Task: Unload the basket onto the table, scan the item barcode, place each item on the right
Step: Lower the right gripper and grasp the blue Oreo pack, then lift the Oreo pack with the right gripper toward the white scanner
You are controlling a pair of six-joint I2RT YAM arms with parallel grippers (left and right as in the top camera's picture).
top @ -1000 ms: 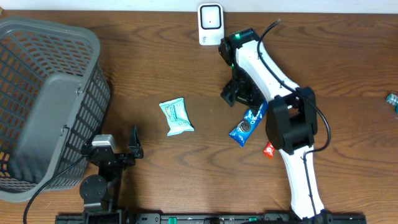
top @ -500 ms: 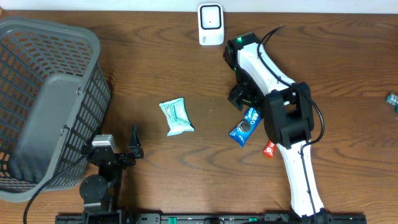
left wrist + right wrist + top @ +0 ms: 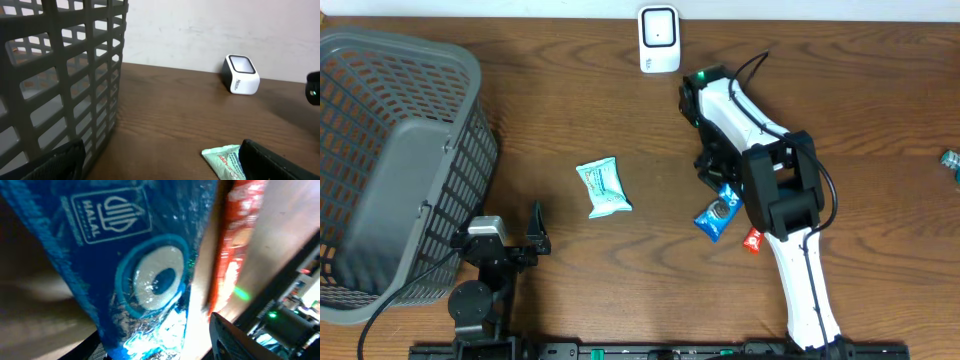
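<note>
A blue snack packet [image 3: 720, 213] lies on the brown table, and in the right wrist view the blue packet [image 3: 140, 270] fills the frame. My right gripper [image 3: 715, 180] is down over its upper end, jaws on either side of it. A bright gap still shows between the packet and the right finger [image 3: 240, 340]. The white barcode scanner [image 3: 659, 40] stands at the table's far edge, also in the left wrist view as the scanner [image 3: 241, 74]. My left gripper [image 3: 500, 232] rests open near the front, holding nothing.
A grey mesh basket [image 3: 390, 170] takes up the left side. A pale green packet [image 3: 603, 187] lies mid-table, to the right of the left gripper. A small red packet [image 3: 752, 240] sits beside the blue one. A teal object [image 3: 950, 160] lies at the right edge.
The right gripper has moved toward the front and dropped onto the blue packet, its jaws narrowing. The packet has shifted slightly toward the front. The left arm has not moved.
</note>
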